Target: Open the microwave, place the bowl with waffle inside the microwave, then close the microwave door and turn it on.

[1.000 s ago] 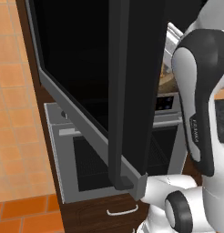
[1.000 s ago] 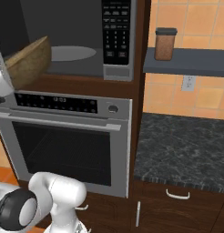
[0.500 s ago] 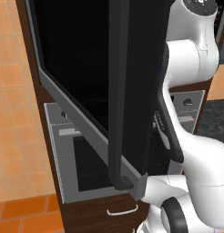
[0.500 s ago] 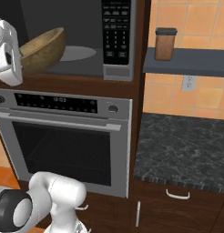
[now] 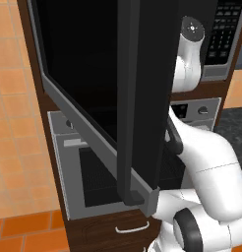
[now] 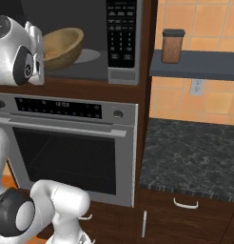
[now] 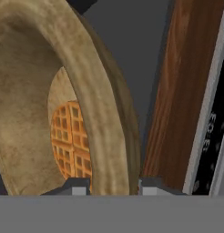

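Observation:
The microwave [image 6: 90, 71] stands open, its keypad [image 6: 122, 33] at the right. Its door [image 5: 88, 69], black glass in a grey frame, is swung out toward the camera with the dark bar handle [image 5: 126, 123] on its free edge. The tan wooden bowl [image 6: 62, 45] hangs tilted in front of the open cavity, not yet over the glass turntable [image 6: 89, 56]. In the hand view my gripper [image 7: 114, 185] is shut on the bowl's rim [image 7: 98, 118], one fingertip on each side. The waffle [image 7: 70, 141] lies at the bowl's bottom. Whether the bowl touches the turntable I cannot tell.
The grey oven [image 6: 66, 157] sits under the microwave, in a dark wood cabinet. To the right are a brown jar [image 6: 172, 46] on a shelf and a dark stone counter [image 6: 195, 152]. The open door stands close to the arm's left side.
The arm has swung the bowl rightward, from the left edge of the right base view to in front of the microwave cavity. The door has stayed open.

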{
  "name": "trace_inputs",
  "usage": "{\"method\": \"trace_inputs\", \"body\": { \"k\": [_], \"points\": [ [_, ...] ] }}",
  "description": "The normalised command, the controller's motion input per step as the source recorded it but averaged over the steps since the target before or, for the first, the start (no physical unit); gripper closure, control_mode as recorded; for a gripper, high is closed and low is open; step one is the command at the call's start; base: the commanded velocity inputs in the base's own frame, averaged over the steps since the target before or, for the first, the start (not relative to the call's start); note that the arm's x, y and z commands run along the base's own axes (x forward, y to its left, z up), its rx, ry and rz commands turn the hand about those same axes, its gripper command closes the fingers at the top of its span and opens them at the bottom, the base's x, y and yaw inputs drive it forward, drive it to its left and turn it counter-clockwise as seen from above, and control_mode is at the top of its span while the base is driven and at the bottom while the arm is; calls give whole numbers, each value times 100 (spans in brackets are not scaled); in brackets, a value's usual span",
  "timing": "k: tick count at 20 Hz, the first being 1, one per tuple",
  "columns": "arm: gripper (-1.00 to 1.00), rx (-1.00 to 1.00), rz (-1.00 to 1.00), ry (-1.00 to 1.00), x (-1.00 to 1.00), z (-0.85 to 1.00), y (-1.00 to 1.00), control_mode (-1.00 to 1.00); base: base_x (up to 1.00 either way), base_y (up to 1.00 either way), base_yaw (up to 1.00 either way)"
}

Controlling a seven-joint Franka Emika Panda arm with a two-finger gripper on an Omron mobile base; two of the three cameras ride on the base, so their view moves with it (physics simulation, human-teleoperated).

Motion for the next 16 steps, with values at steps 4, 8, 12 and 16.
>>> {"method": "trace_inputs", "body": {
  "k": [4, 8, 12, 16],
  "points": [
    [100, 6, 0, 11, 99, 16, 11, -100, 0, 0, 0],
    [100, 0, -1, 1, 93, -13, 19, -100, 0, 0, 0],
    [100, 0, -1, 0, 63, -53, 4, -100, 0, 0, 0],
    [-100, 0, 0, 0, 17, -38, 0, -100, 0, 0, 0]
  ]
}}
